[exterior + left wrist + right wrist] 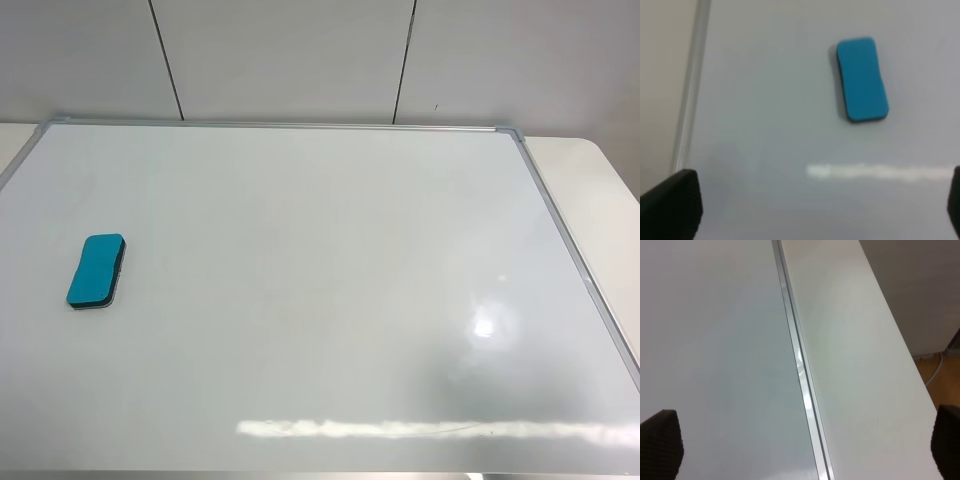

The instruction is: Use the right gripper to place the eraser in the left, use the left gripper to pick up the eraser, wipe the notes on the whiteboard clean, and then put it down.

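Eraser (pixel 97 271) lies flat on the whiteboard (pixel 320 300) near its left frame, well ahead of the left pincer (pixel 820 200), which is wide open and empty; the right pincer (pixel 805 445), beside the board's right frame, likewise.

A pale table (pixel 590 190) lies beneath, with a panelled grey wall (pixel 290 55) behind it.

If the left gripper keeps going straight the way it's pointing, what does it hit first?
Probably the bare whiteboard surface, short of the eraser. The left gripper is open, with only its finger tips showing. The eraser lies farther ahead and slightly off-centre, though depth is hard to judge.
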